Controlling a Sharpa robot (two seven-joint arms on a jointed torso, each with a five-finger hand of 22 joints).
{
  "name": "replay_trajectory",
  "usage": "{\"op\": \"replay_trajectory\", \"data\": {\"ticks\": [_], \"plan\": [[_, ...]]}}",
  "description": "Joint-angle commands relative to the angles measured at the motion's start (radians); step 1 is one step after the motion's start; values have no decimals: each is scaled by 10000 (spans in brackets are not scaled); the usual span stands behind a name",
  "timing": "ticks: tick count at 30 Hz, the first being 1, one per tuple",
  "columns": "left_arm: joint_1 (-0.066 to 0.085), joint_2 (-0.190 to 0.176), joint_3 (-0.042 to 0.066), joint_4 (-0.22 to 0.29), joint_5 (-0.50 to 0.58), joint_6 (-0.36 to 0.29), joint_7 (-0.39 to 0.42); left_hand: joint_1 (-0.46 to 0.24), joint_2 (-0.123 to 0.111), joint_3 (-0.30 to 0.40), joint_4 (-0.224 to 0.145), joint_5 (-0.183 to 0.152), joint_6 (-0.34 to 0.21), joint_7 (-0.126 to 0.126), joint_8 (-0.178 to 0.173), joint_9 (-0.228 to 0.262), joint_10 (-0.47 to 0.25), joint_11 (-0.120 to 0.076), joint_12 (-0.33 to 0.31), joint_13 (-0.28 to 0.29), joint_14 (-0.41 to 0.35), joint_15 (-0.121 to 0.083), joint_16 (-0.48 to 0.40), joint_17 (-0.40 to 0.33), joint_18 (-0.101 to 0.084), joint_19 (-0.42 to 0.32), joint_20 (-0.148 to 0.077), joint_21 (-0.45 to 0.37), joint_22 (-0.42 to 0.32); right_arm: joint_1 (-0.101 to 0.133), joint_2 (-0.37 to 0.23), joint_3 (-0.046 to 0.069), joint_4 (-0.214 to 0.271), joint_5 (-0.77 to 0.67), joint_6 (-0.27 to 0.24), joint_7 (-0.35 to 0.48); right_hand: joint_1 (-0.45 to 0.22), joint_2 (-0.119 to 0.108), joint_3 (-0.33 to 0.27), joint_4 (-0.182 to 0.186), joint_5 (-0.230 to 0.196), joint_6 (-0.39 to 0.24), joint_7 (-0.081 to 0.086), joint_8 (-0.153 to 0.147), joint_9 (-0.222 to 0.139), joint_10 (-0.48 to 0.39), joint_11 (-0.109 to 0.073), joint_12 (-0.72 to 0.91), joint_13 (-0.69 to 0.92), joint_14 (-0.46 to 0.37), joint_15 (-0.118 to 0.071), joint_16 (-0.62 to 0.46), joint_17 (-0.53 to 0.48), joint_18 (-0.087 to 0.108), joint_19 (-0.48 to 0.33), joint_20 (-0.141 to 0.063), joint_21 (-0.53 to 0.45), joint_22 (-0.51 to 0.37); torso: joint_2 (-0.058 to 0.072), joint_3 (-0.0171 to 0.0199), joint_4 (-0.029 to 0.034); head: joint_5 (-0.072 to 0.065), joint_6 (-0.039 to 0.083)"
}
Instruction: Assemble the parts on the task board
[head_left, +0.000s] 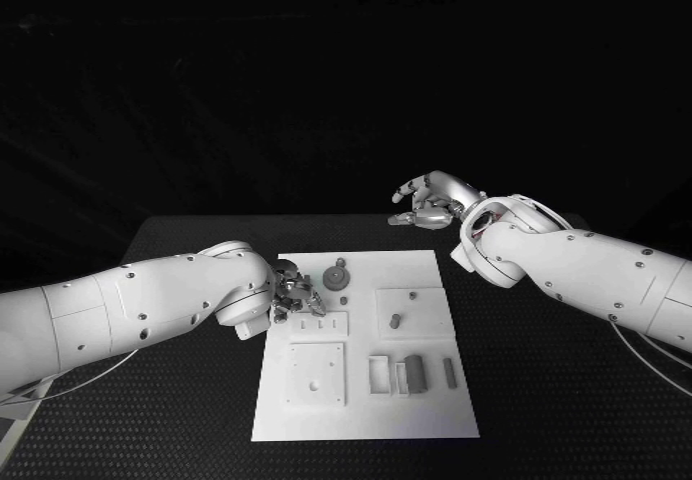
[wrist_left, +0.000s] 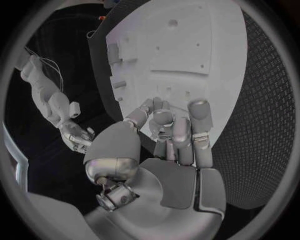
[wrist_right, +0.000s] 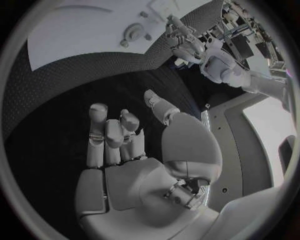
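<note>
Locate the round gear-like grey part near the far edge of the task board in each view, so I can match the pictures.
Head view: the gear-like part lies on the task board near its far edge, just right of the left hand.
Left wrist view: I cannot pick it out.
Right wrist view: it sits at on the board.
Shared landmark: the white task board.

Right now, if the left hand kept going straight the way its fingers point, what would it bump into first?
Probably the board. The left hand hangs over the board's edge, fingers aimed at its white face. Its height above the board is hard to judge.
</note>
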Motion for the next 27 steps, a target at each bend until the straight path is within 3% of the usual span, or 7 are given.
{"op": "replay_trajectory", "data": {"ticks": [1,11,14,27], "plan": [[-16,79,5,-32,-265,151,-55,-32,78,103,172,50,773,-155,2069,1808,6,-67,-50,-16,-204,-307,58,-17,518,55,1,-43,10,11,21,6,-15,150,114,153,26,91,-93,-1,29,-4,43,32,8,-112,-10,22,-27,-45,36,-55,-21,476,-12,-3,-68,127,-7,-9,-1,-5,-29],[-68,212,5,-145,-524,315,-113,-136,69,75,268,51,758,-171,2119,1852,57,-79,-77,-38,-185,-315,75,-68,478,84,33,-45,19,14,29,6,-13,155,148,139,24,99,-112,-4,29,-9,45,34,8,-140,-9,5,-45,-74,37,-78,-32,476,-43,10,-90,125,-5,5,-1,-14,-69],[-78,222,5,-147,-1115,377,-35,-172,67,68,303,51,769,-173,2123,1852,79,-80,-94,-52,-177,-314,77,-88,465,89,45,-49,22,16,28,6,-26,155,235,97,21,100,-118,-3,29,-14,45,33,7,-145,-8,2,-49,-79,38,-83,-34,476,-49,13,-95,126,-12,9,5,-9,-76],[-128,310,5,-194,-1247,529,-72,-240,94,72,377,51,841,-179,2056,1793,176,-82,-175,-108,-133,-305,68,-170,416,113,92,-59,31,16,61,6,-38,179,295,90,14,110,-129,2,29,-20,47,31,6,-151,-7,-1,-56,-86,39,-87,-37,476,-57,19,-101,126,-11,11,-4,17,-125]]}}
